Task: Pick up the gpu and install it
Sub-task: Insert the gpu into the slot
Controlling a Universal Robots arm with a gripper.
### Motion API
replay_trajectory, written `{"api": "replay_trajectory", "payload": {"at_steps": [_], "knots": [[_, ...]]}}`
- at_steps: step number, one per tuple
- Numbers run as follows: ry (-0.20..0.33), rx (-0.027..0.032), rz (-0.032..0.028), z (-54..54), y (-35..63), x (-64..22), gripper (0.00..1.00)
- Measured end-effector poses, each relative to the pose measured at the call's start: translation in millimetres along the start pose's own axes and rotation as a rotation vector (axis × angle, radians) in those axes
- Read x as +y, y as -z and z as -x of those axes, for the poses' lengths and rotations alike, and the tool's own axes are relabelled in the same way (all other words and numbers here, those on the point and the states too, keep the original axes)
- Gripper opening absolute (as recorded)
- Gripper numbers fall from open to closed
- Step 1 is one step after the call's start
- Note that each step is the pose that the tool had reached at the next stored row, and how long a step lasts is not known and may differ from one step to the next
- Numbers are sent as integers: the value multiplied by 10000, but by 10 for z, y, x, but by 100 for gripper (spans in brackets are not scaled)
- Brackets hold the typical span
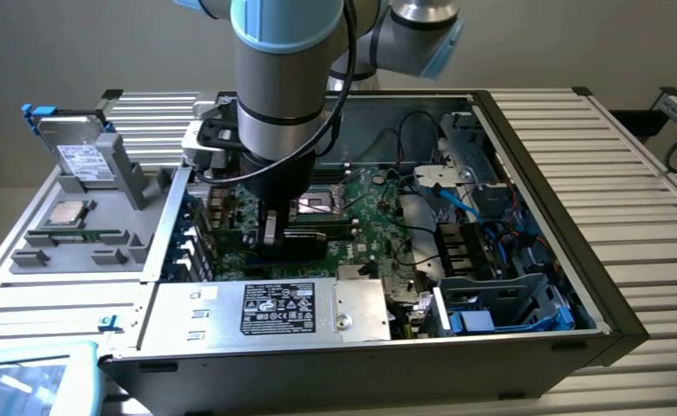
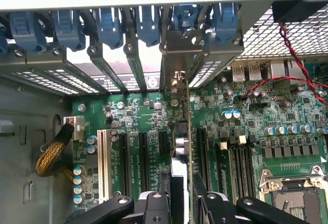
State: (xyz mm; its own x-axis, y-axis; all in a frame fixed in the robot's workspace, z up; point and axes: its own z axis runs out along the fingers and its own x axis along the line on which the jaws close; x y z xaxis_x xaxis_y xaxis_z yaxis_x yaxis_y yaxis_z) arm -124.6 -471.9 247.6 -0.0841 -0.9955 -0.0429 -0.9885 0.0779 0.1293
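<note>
The gpu (image 2: 185, 131) shows edge-on in the wrist view, standing upright over the black expansion slots of the green motherboard (image 2: 138, 116). Its metal bracket (image 2: 177, 55) reaches up to the slot openings in the case's rear wall. My gripper (image 2: 184, 206) has one black finger on each side of the card and is shut on it. Whether the card's edge sits in a slot I cannot tell. In the exterior view the gripper (image 1: 271, 234) reaches down into the open computer case (image 1: 546, 139), towards the exterior view's left side of the motherboard (image 1: 361, 217).
Blue retention clips (image 2: 110, 26) line the rear wall. A white slot (image 2: 104, 162) and a yellow braided cable (image 2: 51, 152) lie beside the card. The CPU socket (image 2: 292, 193), a red-black wire (image 2: 292, 55), the power supply (image 1: 275, 310) and the drive cage (image 1: 500, 303) crowd the case.
</note>
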Motion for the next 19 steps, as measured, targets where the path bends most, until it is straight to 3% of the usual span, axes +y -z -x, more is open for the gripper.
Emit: {"api": "replay_trajectory", "payload": {"at_steps": [12, 14, 17, 19], "knots": [[0, -1, 3, -1, -30, -4, 28], [2, 0, 51, 0, -31, -7, 28], [-6, 6, 186, 0, -28, -5, 28], [-11, 16, 237, -1, -25, -5, 28]]}}
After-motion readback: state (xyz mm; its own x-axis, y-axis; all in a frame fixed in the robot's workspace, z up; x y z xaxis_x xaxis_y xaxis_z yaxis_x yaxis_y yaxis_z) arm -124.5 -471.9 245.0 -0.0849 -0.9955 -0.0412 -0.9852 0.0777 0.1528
